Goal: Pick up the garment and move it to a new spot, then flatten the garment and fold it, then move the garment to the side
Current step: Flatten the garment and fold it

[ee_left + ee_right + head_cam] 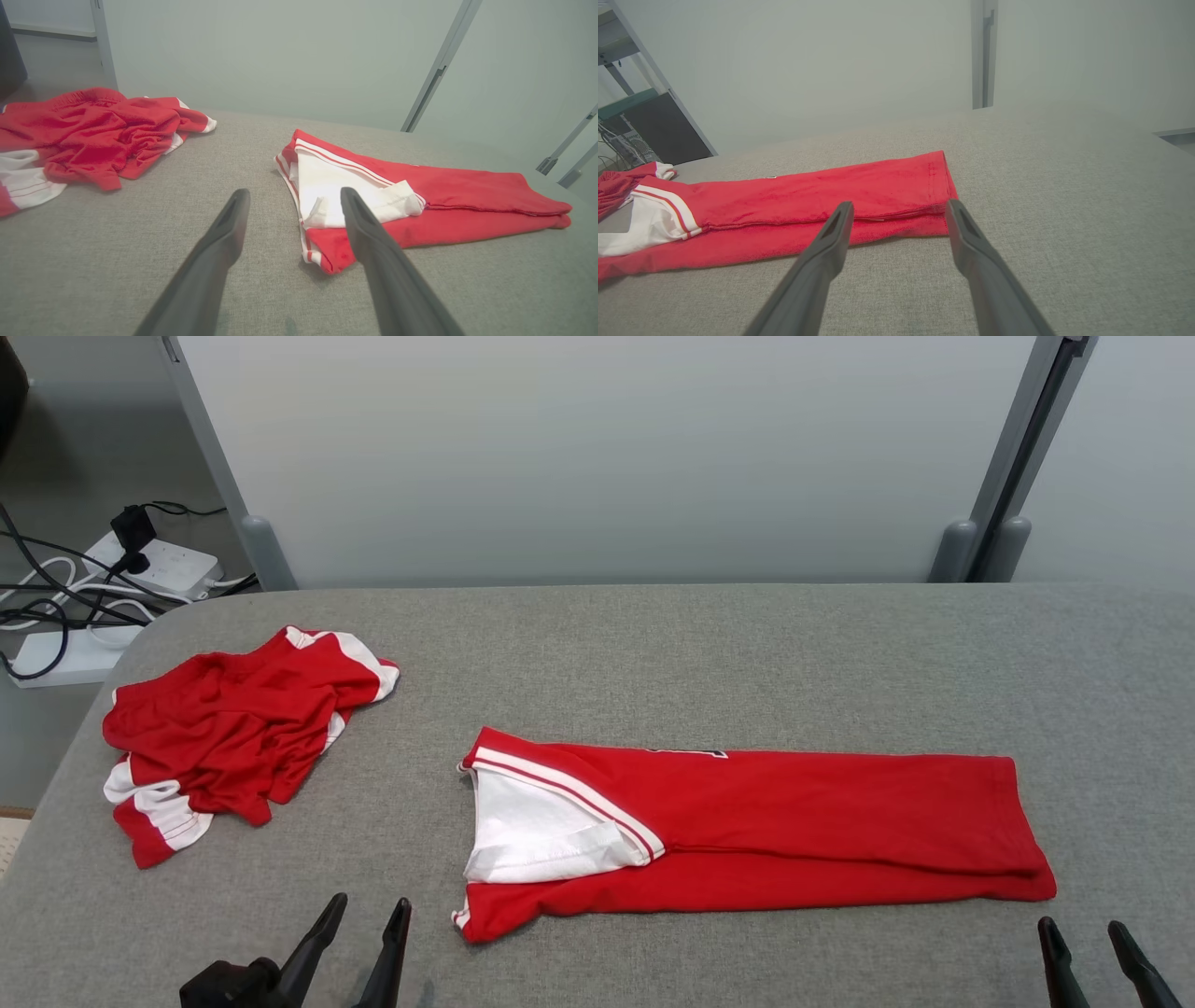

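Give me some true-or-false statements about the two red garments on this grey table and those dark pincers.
1. The long folded red and white garment lies flat on the grey fabric table. True.
2. The left gripper is clamped on that garment. False: it is open and holds nothing.
3. A crumpled red and white garment lies towards the table's left side. True.
4. The right gripper is shut. False: its fingers stand apart.

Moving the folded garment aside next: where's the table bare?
Barest: the table right of the folded garment and the strip behind it. A narrower gap separates it from the crumpled garment. Crowded: the left end.
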